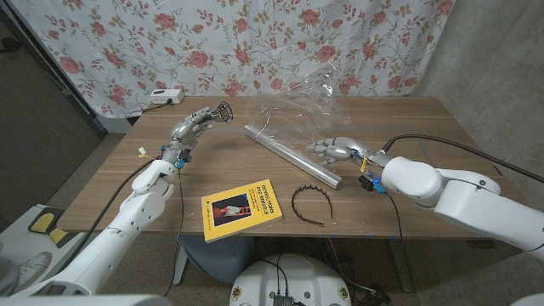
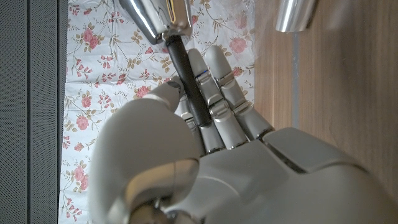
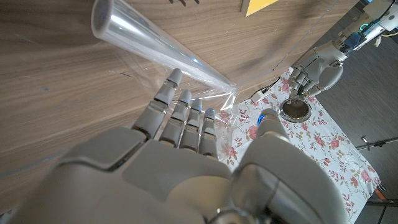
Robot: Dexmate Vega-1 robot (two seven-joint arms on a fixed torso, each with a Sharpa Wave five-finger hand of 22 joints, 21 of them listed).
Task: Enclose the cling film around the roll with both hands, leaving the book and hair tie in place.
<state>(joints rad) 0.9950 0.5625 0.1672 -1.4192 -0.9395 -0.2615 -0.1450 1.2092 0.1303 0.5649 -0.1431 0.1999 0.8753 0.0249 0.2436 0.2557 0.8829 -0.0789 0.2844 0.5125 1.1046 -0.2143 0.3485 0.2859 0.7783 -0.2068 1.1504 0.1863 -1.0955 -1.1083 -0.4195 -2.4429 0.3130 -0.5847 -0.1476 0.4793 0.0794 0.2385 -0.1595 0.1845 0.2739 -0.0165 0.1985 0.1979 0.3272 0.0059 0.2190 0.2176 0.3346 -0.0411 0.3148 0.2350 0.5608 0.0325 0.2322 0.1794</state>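
Rose-patterned cloth hangs behind the wooden table [image 1: 408,115], and from where I stand the job looks only begun. On the left, the robot's left hand [image 1: 194,127] is raised above the table's left part, well apart from the roll; in its wrist view the fingers [image 2: 219,93] lie close together along a dark rod topped with a shiny fitting, and I cannot tell whether the hand grips that piece or whether it is part of the rig. In front of it, near the table's front edge, lies the yellow book [image 1: 241,206], and just beside that the thin black hair tie [image 1: 313,201], an open arc, both untouched and apart from the hands. Past them, the roll [image 1: 289,155] lies slantwise across the middle of the table, and the cling film [image 1: 310,106] stands up loose and crumpled behind its far end, not wound on. On the right, the right hand [image 1: 338,150] hovers just beside the roll's near end, fingers [image 3: 180,115] stretched out and slightly apart, holding nothing; whether the fingertips touch the film I cannot make out. Nearly everything is left, I judge: both hands must reach the film and wrap it around the roll.
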